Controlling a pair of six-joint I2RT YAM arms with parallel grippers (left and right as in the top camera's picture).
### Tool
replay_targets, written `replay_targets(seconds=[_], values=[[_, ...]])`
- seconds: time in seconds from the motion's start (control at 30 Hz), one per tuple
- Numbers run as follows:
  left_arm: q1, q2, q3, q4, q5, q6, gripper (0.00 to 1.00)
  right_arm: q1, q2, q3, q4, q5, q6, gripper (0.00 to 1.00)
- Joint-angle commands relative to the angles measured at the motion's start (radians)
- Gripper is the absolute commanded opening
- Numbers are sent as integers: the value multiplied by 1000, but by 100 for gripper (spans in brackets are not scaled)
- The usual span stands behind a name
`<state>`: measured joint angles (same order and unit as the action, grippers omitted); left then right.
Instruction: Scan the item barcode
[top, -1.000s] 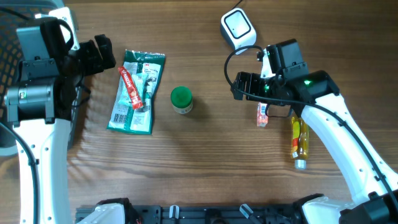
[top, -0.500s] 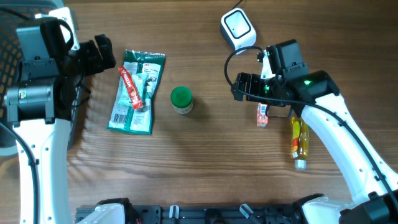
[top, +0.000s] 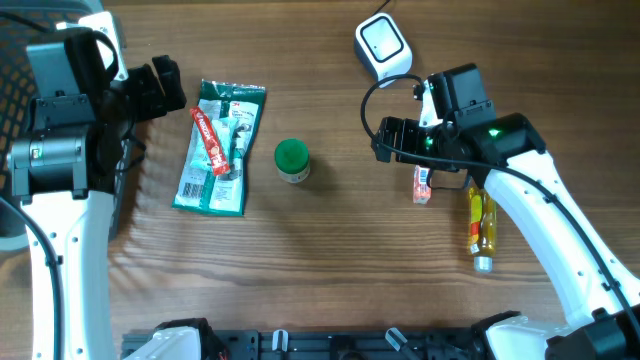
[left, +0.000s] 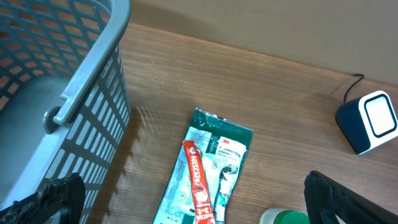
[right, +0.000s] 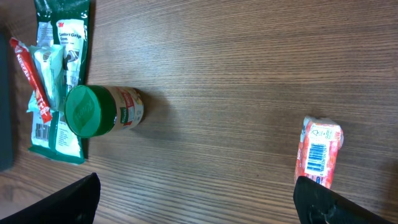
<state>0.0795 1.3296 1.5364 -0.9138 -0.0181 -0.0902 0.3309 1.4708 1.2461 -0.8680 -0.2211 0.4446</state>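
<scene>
A white barcode scanner stands at the back of the table, also seen in the left wrist view as the scanner. A small orange-red packet lies below my right gripper, its barcode facing up on the packet. The right gripper is open and empty, hovering above bare wood. My left gripper is open and empty too, raised left of a green flat package with a red sachet lying on it. The left gripper looks down on that package.
A green-lidded jar lies between the two arms. A yellow bottle lies right of the orange-red packet, partly under the right arm. A grey mesh basket stands at the table's left edge.
</scene>
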Motion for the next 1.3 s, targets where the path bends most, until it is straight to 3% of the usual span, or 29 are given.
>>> replay_targets(seconds=[0.0, 0.87, 1.07, 1.27], values=[[3, 2, 8, 2, -6, 8, 100, -1, 13, -11, -1, -14, 4, 100], [3, 2, 8, 2, -6, 8, 100, -1, 13, -11, -8, -14, 6, 100], [3, 2, 8, 2, -6, 8, 100, 10, 13, -11, -6, -22, 124, 100], [3, 2, 8, 2, -6, 8, 100, 116, 13, -11, 82, -9, 184, 100]])
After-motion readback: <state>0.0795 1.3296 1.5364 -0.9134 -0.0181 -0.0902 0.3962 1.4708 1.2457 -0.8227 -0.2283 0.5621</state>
